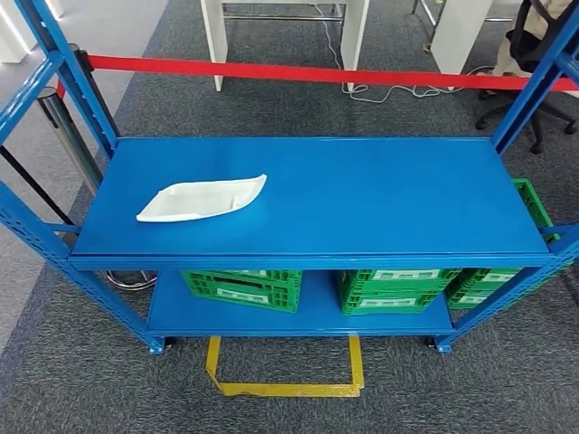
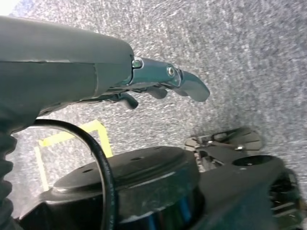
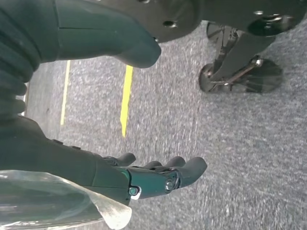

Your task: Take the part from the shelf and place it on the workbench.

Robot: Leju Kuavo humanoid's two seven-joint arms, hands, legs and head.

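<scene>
The white part (image 1: 202, 199) lies flat on the left of the shelf (image 1: 355, 194). My left hand (image 2: 159, 86) and right hand (image 3: 152, 177) hang over carpet, fingers loosely apart, holding nothing. Thin and shallow, the part could slide away as I grasp.

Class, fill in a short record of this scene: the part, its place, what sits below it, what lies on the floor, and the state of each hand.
part: white flat moulded plastic piece
place: left side of the blue metal shelf's top deck
below: green plastic crates on the lower deck
floor: yellow tape outline on grey carpet
left hand: empty, hanging over the carpet
right hand: empty, fingers extended
</scene>
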